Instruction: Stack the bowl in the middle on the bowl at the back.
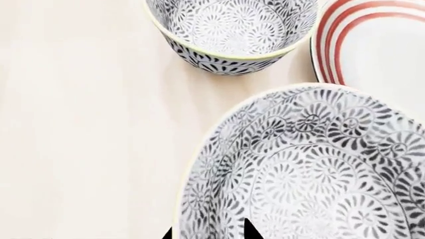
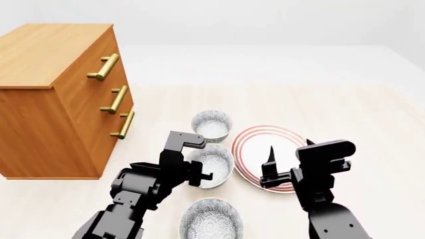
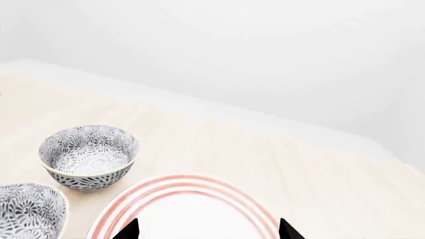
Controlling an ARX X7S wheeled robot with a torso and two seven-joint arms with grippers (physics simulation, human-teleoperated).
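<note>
Head view: three bowls stand in a row on the pale table (image 2: 345, 109), running away from the robot. The back bowl (image 2: 212, 125) is beside the dresser (image 2: 56, 99). The middle bowl (image 2: 211, 164) sits just left of the red-ringed plate (image 2: 249, 144). The front bowl (image 2: 211, 219) is nearest the robot. The left gripper (image 2: 196, 177) is at the middle bowl's near-left rim; whether it grips the rim cannot be told here. The right gripper (image 2: 289, 152) hangs over the plate, its two fingers spread well apart, holding nothing.

Left wrist view: the middle bowl (image 1: 312, 169) fills the lower frame, patterned inside and out. Two dark fingertips (image 1: 251, 230) show at the frame edge, one inside the rim and one outside it, with a narrow gap; contact cannot be confirmed. The back bowl (image 1: 232, 30) stands apart beyond it, upright. The plate (image 1: 371, 45) lies beside both.

Right wrist view: the fingertips (image 3: 126, 230) sit wide apart over the plate (image 3: 192, 209). The back bowl (image 3: 88, 157) and part of the middle bowl (image 3: 30, 209) stand to one side, not touching.
</note>
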